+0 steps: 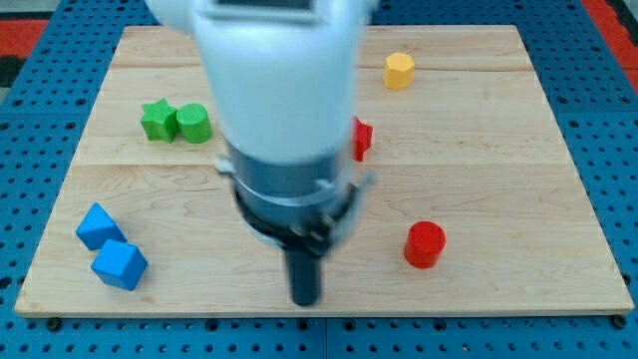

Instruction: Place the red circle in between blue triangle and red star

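Wooden board [518,150] on a blue pegboard fills the 1 camera view, and my arm's pale housing blocks much of the upper middle.

My tip [305,301] sits near the bottom centre of the frame, with bare wood around it and no block touching it. There is no gripper on this arm, so nothing opens or closes; the rod only pushes.

The red circle [425,243] lies at lower right of centre, well apart from my tip and to its right. A red block [362,137], probably the red star, peeks out from behind the arm just right of centre, so its shape cannot be confirmed. At lower left are 2 blue blocks, the upper blue block [99,225] and the lower blue block [120,264], touching or nearly so; which one is the triangle I cannot tell. A green star [156,120] and green cylinder [193,124] sit together at upper left, and a yellow block [399,70] at upper right.

Judging from this, the gap between the blue blocks and the red block lies left of the circle. To push it well, my tip should circle round to the circle's right side, then drive it leftward in a straight, centred line, so it does not slip off the rod.
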Robot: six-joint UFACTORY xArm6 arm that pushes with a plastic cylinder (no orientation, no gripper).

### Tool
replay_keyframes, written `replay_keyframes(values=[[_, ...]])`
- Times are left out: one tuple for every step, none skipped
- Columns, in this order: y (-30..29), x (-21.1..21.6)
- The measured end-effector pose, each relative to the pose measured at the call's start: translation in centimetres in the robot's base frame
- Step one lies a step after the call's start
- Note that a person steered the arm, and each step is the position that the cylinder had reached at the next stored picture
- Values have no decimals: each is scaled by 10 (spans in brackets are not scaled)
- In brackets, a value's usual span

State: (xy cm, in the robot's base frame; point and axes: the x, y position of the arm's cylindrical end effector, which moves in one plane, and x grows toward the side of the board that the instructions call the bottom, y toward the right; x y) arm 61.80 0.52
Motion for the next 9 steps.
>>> replay_keyframes(values=[[66,-4],[108,-8],[131,-27],[123,-45],[96,-69],[36,-86],[13,-106],[20,-109],[1,-126]])
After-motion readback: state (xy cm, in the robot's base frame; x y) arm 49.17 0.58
